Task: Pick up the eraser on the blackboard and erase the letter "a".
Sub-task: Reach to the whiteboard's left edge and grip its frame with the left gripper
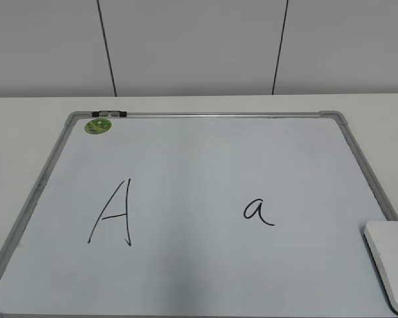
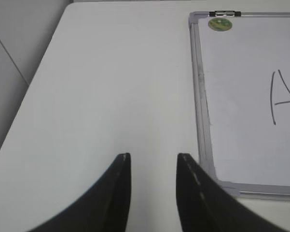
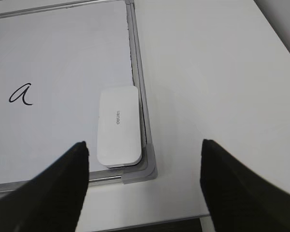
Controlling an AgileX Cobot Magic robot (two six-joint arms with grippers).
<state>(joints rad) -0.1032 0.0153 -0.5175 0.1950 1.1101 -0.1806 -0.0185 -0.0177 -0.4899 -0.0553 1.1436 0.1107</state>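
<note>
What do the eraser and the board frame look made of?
Eraser: likely smooth white plastic, given its even matte top and moulded rounded corners. Frame: apparently thin grey metal with a dull sheen; its corner caps look like grey plastic.

Lighting bright, even, diffuse across all views. Tabletop [image 2: 101, 87] near washed out; blackboard [image 1: 205, 172] reads pale, no hard glare. Soft shadow ahead of the right end effector [image 3: 145, 150], beside the eraser [image 3: 118, 126]. Left end effector [image 2: 153, 159] fingers dark, edges slightly blurred.
</note>
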